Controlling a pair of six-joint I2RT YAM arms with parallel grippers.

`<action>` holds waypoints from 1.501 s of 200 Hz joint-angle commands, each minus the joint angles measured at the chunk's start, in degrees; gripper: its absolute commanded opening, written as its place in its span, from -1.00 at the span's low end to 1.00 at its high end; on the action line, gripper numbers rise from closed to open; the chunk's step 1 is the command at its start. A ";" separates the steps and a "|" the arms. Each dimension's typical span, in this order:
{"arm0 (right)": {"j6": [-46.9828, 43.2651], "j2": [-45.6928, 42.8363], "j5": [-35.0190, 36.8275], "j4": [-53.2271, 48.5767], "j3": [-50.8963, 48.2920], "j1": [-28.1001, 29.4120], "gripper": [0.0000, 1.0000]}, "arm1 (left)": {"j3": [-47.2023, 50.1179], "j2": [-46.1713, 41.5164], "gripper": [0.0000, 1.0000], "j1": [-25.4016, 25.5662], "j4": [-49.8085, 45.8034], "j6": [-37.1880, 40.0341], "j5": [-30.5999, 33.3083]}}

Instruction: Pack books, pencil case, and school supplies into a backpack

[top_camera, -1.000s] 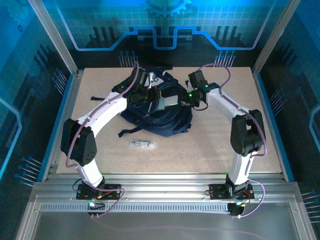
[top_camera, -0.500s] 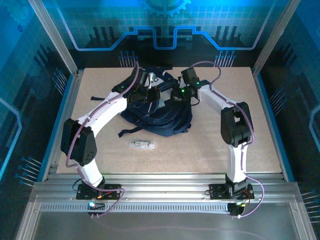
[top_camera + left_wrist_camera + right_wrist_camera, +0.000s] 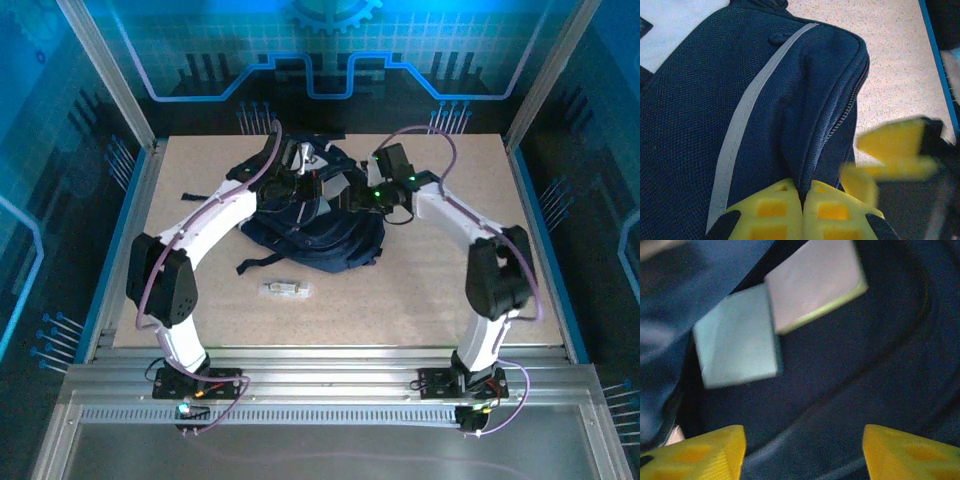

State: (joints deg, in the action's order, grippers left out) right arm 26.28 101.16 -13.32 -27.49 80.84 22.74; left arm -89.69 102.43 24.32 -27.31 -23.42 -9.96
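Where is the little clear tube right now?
In the top view, the short clear tube lies on the tabletop, on the near side of the dark navy fabric backpack, left of centre.

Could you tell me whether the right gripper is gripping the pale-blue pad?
No, the right gripper is open and empty, while the pale-blue pad lies clear of it.

Top camera: high behind table (image 3: 420,290) near edge, looking down, far off. 2 wrist cameras very close: left along backpack (image 3: 765,100) outside, right into its dark interior. All 3 share backpack.
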 commanded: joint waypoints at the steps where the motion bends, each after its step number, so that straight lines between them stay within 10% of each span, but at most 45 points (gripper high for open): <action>1: -5.47 -6.27 -3.11 -1.97 -5.83 3.44 0.42 | -3.18 0.65 -1.00 -1.42 1.02 2.31 -0.08; 121: -23.70 2.84 -2.89 8.62 -10.51 27.91 0.65 | -2.05 0.33 -1.00 -3.09 -0.45 4.43 -0.42; 300: -37.47 20.90 17.96 3.67 2.49 35.18 0.76 | -0.64 -0.83 -1.00 -4.52 0.34 3.77 -2.71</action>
State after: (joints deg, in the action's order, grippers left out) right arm -9.39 120.20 2.31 -22.00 82.52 57.25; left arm -90.56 103.46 20.93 -27.99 -20.47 -12.97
